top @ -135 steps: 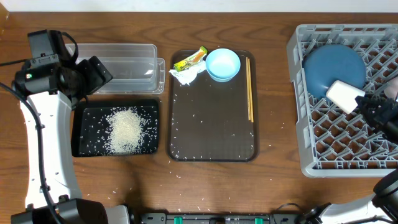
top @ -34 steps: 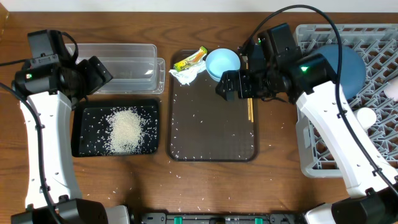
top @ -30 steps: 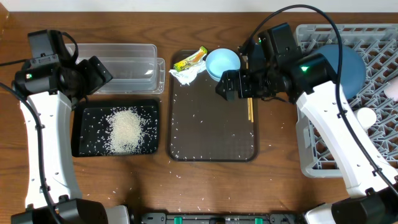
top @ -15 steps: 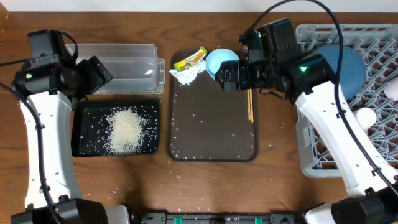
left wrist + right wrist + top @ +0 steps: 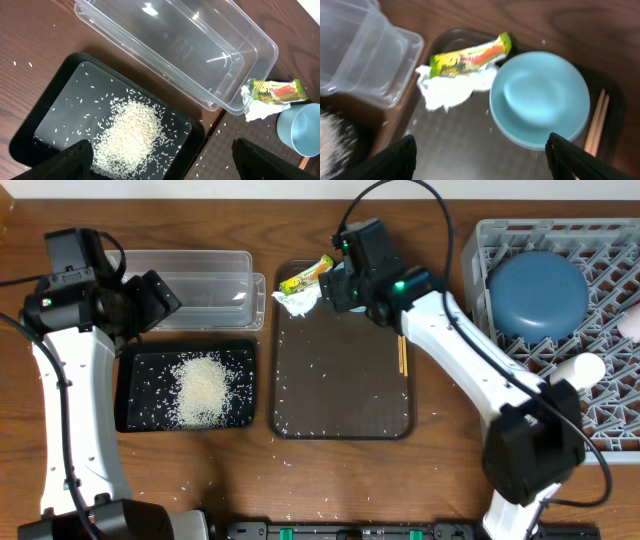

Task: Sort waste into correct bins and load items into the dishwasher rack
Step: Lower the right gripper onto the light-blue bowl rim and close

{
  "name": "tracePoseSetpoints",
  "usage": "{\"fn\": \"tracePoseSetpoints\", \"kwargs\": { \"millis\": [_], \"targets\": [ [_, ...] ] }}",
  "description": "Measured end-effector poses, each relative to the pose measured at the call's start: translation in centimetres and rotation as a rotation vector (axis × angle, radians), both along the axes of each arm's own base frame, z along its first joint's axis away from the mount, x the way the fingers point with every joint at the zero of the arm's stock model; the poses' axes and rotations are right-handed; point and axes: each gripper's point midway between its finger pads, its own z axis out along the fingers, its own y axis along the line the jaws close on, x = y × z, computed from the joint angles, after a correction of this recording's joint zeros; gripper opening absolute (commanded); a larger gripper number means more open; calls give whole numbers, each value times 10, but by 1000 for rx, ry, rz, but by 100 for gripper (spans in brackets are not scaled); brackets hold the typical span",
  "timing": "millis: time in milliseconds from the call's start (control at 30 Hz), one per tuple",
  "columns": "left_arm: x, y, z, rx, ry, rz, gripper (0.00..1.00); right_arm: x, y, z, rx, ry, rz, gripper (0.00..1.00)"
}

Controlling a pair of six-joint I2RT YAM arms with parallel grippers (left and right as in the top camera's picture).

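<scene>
In the right wrist view the light blue bowl (image 5: 540, 97) sits on the brown serving tray (image 5: 455, 145), with the yellow-green wrapper (image 5: 470, 56) and the white paper scrap (image 5: 451, 89) to its left and the chopsticks (image 5: 597, 120) to its right. My right gripper (image 5: 480, 167) hangs open above the tray beside the bowl, holding nothing. Overhead, my right gripper (image 5: 338, 288) hides the bowl. The wrapper (image 5: 306, 275) and the scrap (image 5: 297, 302) lie just left of it. My left gripper (image 5: 165, 170) is open above the rice (image 5: 130, 135) in the black tray (image 5: 45, 120).
The clear tub (image 5: 200, 285) stands behind the black tray (image 5: 135, 395). The grey rack (image 5: 480, 340) at the right holds the dark blue dish (image 5: 537, 292) and a small white cup (image 5: 583, 368). Loose rice grains dot the brown tray (image 5: 340, 400) and the table.
My right arm has swung left and toward the back of the brown tray, and its gripper now covers the light blue bowl from above. The left arm has not moved.
</scene>
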Motion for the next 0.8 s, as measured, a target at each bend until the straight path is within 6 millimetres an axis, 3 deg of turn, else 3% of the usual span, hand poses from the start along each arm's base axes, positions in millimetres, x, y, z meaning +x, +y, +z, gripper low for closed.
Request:
{"fn": "tracePoseSetpoints", "kwargs": {
  "millis": [167,267,467,700,800],
  "targets": [
    [0,0,0,0,0,0,92,17,0,-23,-35,-23,-25,84],
    [0,0,0,0,0,0,92,20,0,-48,-63,3,-27,84],
    [0,0,0,0,0,0,92,14,-5,-92,-126,88,-29,82],
    [0,0,0,0,0,0,92,-7,-18,-108,-207,182,-2,58],
    [0,0,0,0,0,0,92,-17,-24,-113,-239,223,7,57]
  ]
}}
